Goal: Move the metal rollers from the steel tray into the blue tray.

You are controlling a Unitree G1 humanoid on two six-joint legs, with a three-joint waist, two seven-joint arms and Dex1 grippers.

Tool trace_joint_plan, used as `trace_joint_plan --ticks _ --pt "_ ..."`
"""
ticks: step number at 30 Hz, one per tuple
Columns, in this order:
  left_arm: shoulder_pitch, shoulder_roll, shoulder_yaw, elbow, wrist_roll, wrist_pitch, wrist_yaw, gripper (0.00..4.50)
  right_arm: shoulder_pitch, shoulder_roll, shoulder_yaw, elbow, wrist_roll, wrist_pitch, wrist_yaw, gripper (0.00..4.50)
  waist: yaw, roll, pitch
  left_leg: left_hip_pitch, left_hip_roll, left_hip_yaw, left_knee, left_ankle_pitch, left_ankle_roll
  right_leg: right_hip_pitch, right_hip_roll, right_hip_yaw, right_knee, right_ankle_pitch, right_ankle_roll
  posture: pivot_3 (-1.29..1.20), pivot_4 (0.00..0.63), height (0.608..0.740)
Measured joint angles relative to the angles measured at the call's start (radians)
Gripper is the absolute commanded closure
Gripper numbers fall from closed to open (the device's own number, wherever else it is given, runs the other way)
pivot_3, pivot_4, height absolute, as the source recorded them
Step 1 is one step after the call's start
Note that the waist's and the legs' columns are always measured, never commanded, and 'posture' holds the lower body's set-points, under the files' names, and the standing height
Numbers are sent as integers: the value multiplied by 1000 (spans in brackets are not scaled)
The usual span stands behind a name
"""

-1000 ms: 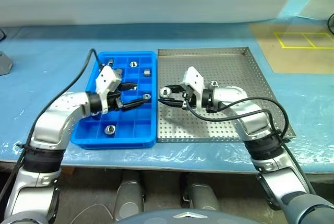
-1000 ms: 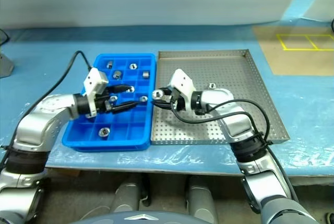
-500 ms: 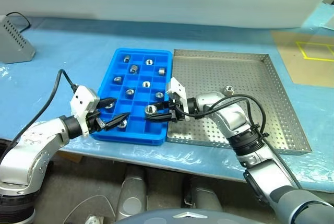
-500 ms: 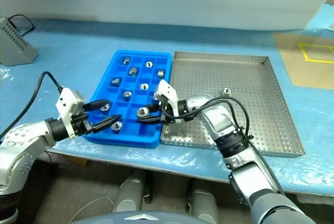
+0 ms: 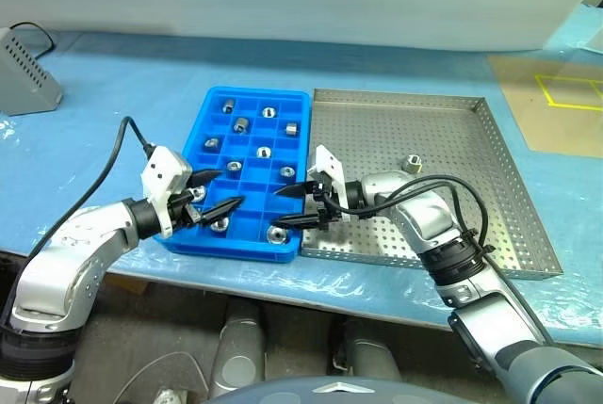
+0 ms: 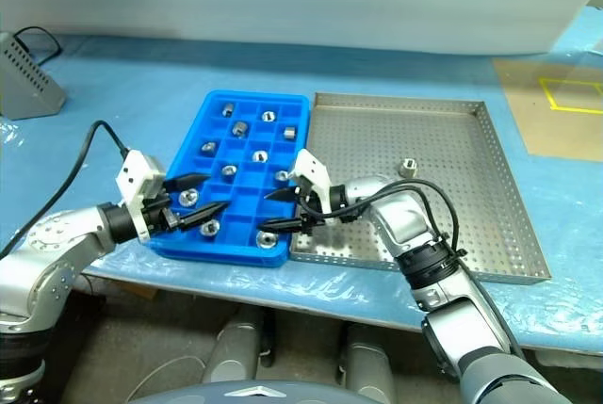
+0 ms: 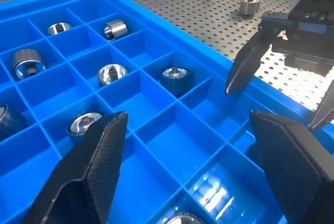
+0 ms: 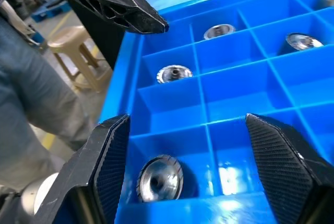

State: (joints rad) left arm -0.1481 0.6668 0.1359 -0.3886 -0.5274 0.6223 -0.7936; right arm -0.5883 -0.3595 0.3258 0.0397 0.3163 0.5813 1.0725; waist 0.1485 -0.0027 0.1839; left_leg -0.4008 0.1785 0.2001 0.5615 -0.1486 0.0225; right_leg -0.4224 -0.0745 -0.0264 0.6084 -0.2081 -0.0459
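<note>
The blue tray [image 5: 259,92] lies left of the steel tray [image 5: 452,206] and holds several metal rollers in its compartments. One roller [image 5: 276,234] rests in the near right corner compartment, directly under my right gripper [image 5: 281,209], which hangs open and empty just above it. The right wrist view shows that roller [image 8: 159,179] low between the spread fingers. My left gripper [image 5: 226,188] is open and empty over the tray's near left part, beside a roller [image 5: 220,225]. A single roller [image 5: 412,161] stands on the steel tray's perforated floor.
A grey box [image 5: 24,84] sits at the table's far left, and a brown board with yellow lines [image 5: 556,103] at the far right. The table's front edge runs just below both trays. A person's leg [image 8: 26,104] and a stool [image 8: 68,41] show beyond that edge.
My right gripper has opened and let its roller fall into the blue tray's near right corner compartment. The head camera swung left early on. My left gripper stays open and has shifted slightly.
</note>
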Motion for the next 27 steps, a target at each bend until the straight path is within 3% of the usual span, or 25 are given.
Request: trace_joint_plan --ticks 8,15,21,27 --pt "-219 -95 -164 199 50 -77 -68 556 14 -54 -206 3 -31 -58 -222 850 -28 -1 -1 0 -1 1 2 3 -4 1 0 2 1 1 0 -116 150 740" --pt "-379 -209 -277 370 110 -154 -141 556 24 -113 -384 194 -94 -144 -424 850 -93 -1 -1 -1 -2 1 2 3 -4 0 1 2 0 2 -1 -198 150 740" --pt "-420 -230 -291 429 131 -183 -180 556 22 -67 -402 318 -118 -220 -499 850 -152 -1 -1 -1 0 2 3 0 1 -1 2 2 1 2 -2 -207 150 740" --pt "-417 -225 -292 434 138 -186 -196 556 -75 19 -393 501 -138 -314 -543 850 -158 -1 -1 -2 0 2 8 -1 3 0 1 2 3 3 -3 -176 150 740"
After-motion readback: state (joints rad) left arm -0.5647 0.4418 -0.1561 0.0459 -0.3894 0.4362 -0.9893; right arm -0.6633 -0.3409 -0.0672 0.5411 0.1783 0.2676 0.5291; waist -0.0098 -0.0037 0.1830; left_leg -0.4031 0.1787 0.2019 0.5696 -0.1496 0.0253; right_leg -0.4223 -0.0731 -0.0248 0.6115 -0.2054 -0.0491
